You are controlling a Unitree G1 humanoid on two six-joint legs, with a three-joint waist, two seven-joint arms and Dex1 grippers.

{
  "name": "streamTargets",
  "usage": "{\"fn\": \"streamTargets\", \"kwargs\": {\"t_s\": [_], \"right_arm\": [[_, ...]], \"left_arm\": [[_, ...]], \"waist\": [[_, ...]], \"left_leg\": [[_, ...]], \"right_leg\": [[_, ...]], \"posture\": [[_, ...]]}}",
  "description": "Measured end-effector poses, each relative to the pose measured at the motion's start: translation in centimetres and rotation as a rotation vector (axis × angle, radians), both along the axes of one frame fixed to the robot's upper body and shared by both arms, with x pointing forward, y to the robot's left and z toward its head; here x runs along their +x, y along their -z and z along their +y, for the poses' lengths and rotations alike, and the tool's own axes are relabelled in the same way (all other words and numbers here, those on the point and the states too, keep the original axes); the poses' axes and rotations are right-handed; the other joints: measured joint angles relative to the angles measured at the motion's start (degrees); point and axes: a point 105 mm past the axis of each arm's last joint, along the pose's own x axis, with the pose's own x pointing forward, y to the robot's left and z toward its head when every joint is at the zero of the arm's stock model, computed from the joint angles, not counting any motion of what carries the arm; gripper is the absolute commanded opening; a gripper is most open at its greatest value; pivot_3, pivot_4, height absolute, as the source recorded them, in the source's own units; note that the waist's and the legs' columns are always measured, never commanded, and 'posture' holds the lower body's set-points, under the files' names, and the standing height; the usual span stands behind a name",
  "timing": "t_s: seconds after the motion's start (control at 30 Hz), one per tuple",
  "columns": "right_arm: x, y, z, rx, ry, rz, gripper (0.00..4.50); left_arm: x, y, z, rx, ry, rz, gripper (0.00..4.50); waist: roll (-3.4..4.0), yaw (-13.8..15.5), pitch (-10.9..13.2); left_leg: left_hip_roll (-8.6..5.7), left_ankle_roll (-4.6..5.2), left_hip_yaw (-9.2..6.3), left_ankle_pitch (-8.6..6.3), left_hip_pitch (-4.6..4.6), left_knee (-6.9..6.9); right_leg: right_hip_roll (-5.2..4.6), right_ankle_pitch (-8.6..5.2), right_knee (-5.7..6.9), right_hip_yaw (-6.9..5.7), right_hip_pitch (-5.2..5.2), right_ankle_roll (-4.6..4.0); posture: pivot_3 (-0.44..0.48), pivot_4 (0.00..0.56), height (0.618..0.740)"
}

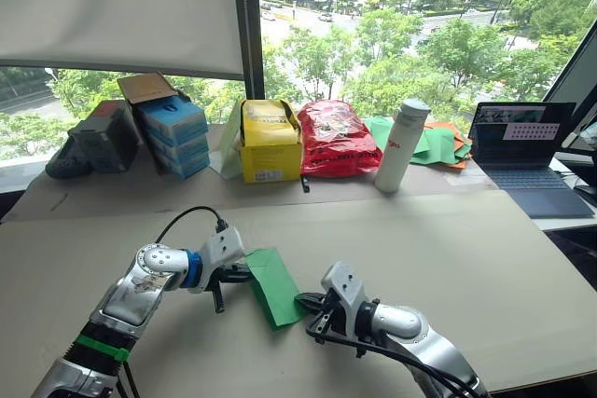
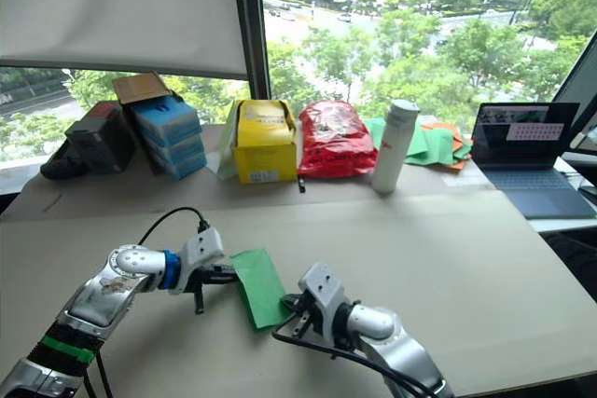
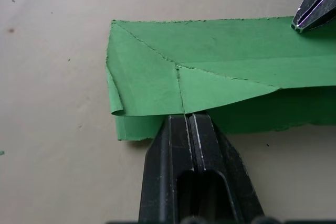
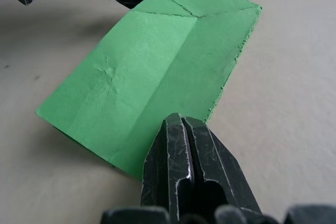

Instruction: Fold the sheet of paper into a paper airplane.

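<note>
One folded sheet of paper (image 1: 272, 284) lies at lower centre of the table (image 1: 448, 258); two tools, left tool (image 1: 233, 275) and right tool (image 1: 310, 302), each pinch an edge, fingers closed.

The work surface is a broad table (image 1: 485, 267) covered in tan board. Along its far edge, below the window (image 1: 392, 25), stands a row of items. From left: a dark grey box (image 1: 103, 137), a stack of blue boxes (image 1: 175, 137) with an open cardboard flap on top, a yellow box (image 1: 270, 142), and a red bag (image 1: 334, 137). A white bottle (image 1: 401, 146) stands upright just beside the bag. Behind the bottle lies a pile of green and orange sheets (image 1: 438, 144). An open laptop (image 1: 522, 151) sits at far right.
</note>
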Motion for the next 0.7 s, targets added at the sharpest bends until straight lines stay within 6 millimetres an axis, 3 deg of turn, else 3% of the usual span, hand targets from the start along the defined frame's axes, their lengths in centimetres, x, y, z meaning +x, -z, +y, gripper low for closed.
{"fn": "streamTargets", "kwargs": {"t_s": [0.17,0.43,0.6,0.7], "right_arm": [[0.4,-0.1,0.1,-0.011,-0.021,-0.006,0.01],[0.5,-0.2,0.1,-0.039,-0.055,-0.016,0.01],[0.6,-0.2,0.2,-0.044,-0.061,-0.017,0.01],[0.6,-0.2,0.2,-0.044,-0.067,-0.016,0.01]], "left_arm": [[-0.5,-2.2,-1.6,-0.143,0.010,-0.004,0.00],[-1.2,-1.8,-2.9,-0.224,0.015,0.036,0.00],[-0.7,-2.5,-2.2,-0.190,-0.011,-0.009,0.00],[-1.0,-1.1,-2.1,-0.170,-0.025,0.007,0.00]], "waist": [[-0.03,0.3,0.0],[-0.02,0.3,0.1],[-0.01,0.3,0.1],[0.01,0.3,0.1]], "left_leg": [[-0.04,-0.03,-0.01,0.00,0.01,0.00],[-0.04,-0.09,-0.01,0.04,0.01,0.00],[-0.04,-0.10,-0.02,0.04,0.03,-0.02],[-0.06,-0.10,-0.01,0.03,0.06,-0.06]], "right_leg": [[-0.05,0.03,-0.02,0.03,0.02,0.04],[-0.02,0.03,-0.03,0.06,0.01,0.02],[-0.06,0.03,-0.02,0.07,0.02,0.01],[-0.16,0.03,-0.06,0.09,0.02,0.02]], "posture": [[0.000,0.150,0.740],[0.000,0.150,0.740],[0.000,0.150,0.740],[0.000,0.150,0.740]]}}
